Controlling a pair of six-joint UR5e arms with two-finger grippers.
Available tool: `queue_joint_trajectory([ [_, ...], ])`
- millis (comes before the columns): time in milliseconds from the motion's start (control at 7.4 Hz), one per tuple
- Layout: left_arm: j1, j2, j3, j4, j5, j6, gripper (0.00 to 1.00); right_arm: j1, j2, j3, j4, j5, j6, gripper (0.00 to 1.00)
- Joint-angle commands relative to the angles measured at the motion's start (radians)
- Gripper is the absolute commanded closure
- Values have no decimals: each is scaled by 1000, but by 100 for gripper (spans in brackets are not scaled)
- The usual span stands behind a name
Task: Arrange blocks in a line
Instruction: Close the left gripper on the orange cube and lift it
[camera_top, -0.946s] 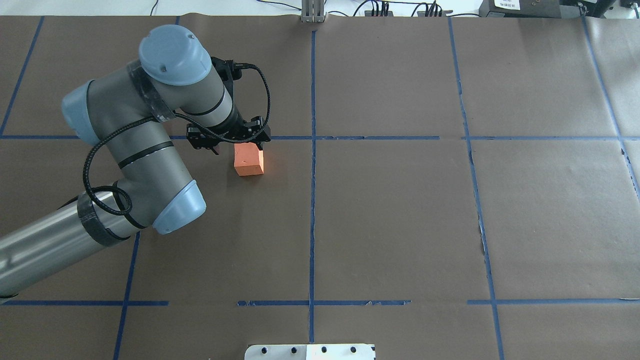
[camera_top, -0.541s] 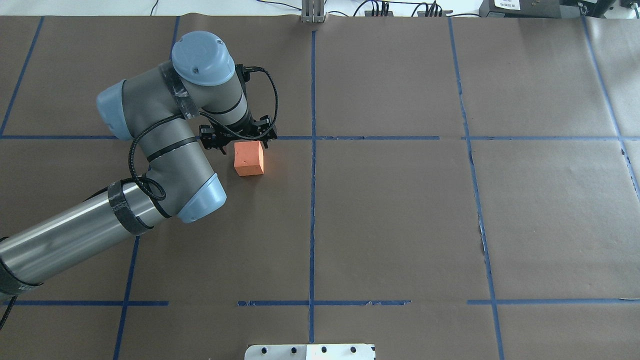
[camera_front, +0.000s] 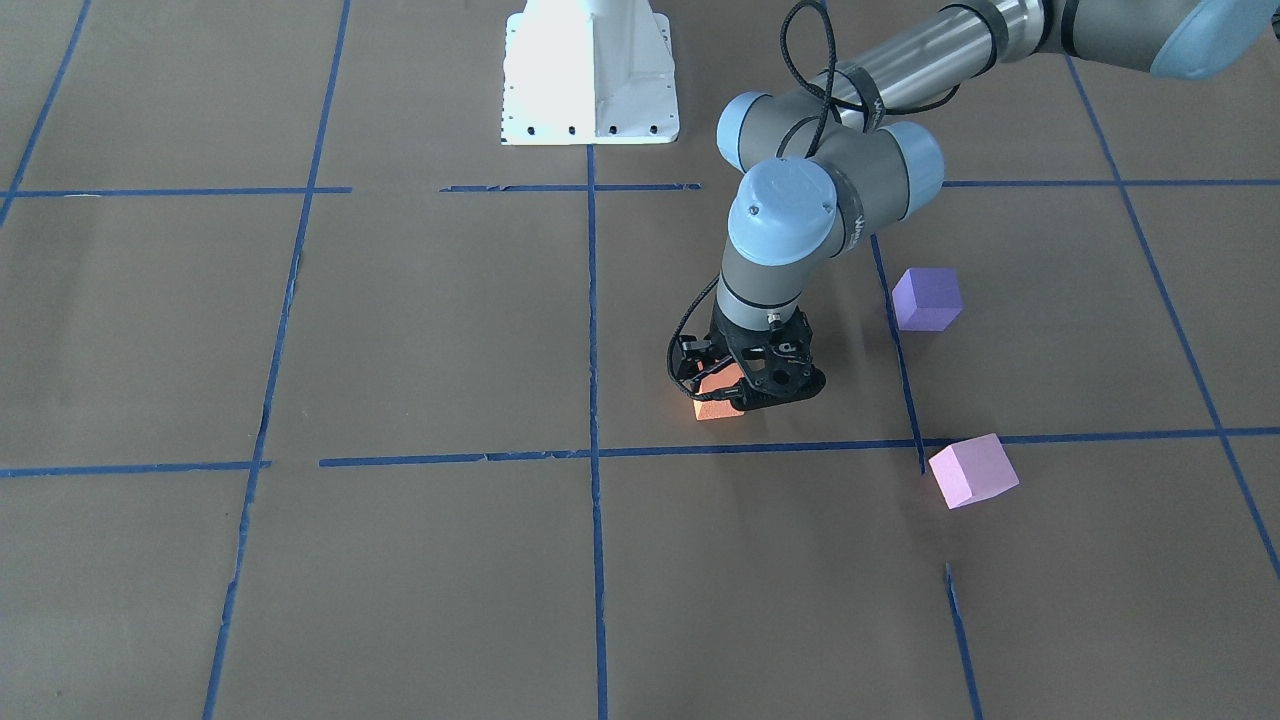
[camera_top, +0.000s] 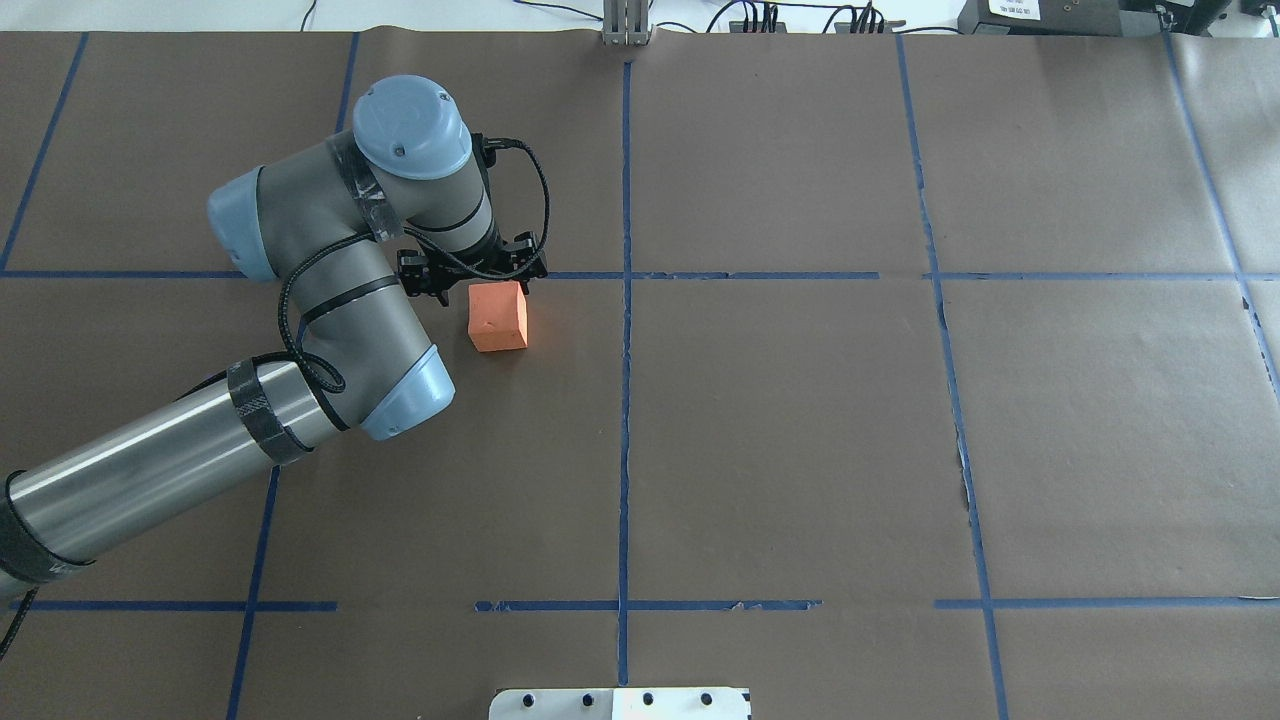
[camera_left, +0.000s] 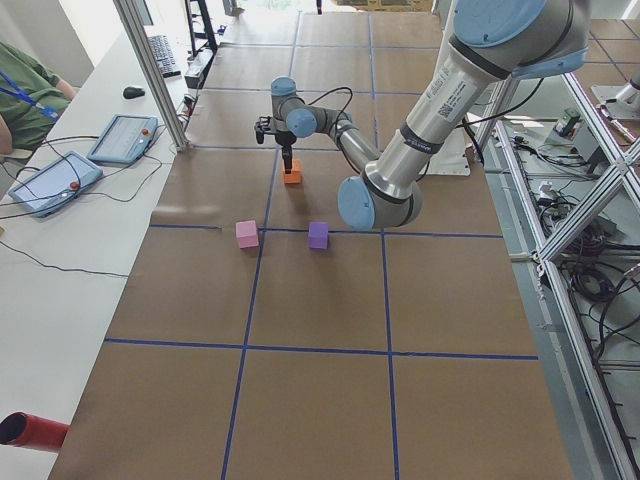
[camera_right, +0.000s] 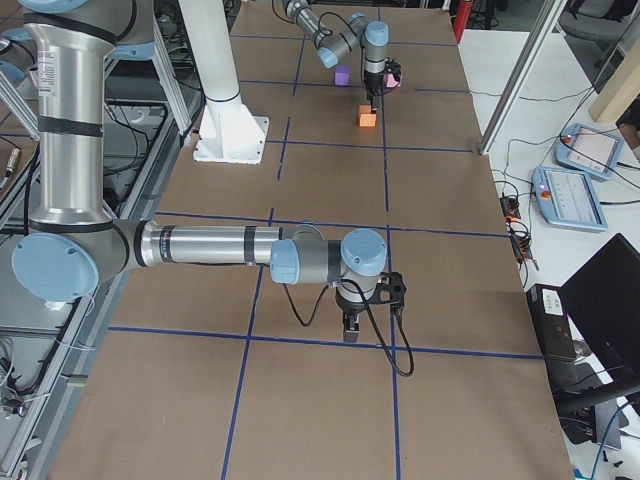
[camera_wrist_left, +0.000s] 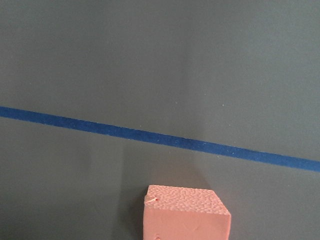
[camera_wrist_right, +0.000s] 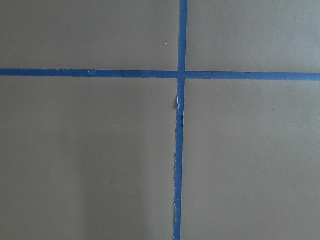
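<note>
The orange block (camera_top: 498, 318) sits on the brown table just near of a blue tape line; it also shows in the front view (camera_front: 712, 407) and at the bottom of the left wrist view (camera_wrist_left: 186, 214). My left gripper (camera_top: 480, 288) hangs open over its far edge, jaws spread wider than the block, not gripping it. The dark purple block (camera_front: 927, 298) and the pale pink block (camera_front: 972, 470) lie apart on the robot's left side, hidden under my arm in the overhead view. My right gripper (camera_right: 352, 325) shows in the exterior right view and at the top edge of the exterior left view; I cannot tell its state.
The white robot base (camera_front: 590, 75) stands at the table's near edge. Blue tape lines (camera_top: 625, 330) grid the brown paper. Tablets (camera_left: 120, 138) and an operator (camera_left: 20, 80) are on the side bench in the exterior left view.
My left arm's elbow and wrist swung right and away from the robot; the gripper shifted a little right above the orange block. The block has not moved.
</note>
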Motion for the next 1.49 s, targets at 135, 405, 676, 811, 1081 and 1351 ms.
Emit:
queue_joint_trajectory([
  [135,22,3,26,-36,-1,-1,0,1,0,0,0,0,0,0],
  [405,45,32,43,-118,-1,0,0,1,0,0,0,0,0,0],
  [676,49,33,43,-119,0,0,47,1,0,0,0,0,0,0],
  [811,48,31,43,-119,0,0,88,1,0,0,0,0,0,0],
  [1081,34,26,20,-108,-1,0,100,1,0,0,0,0,0,0],
  [1351,-4,37,-78,-3,-13,20,100,1,0,0,0,0,0,0],
])
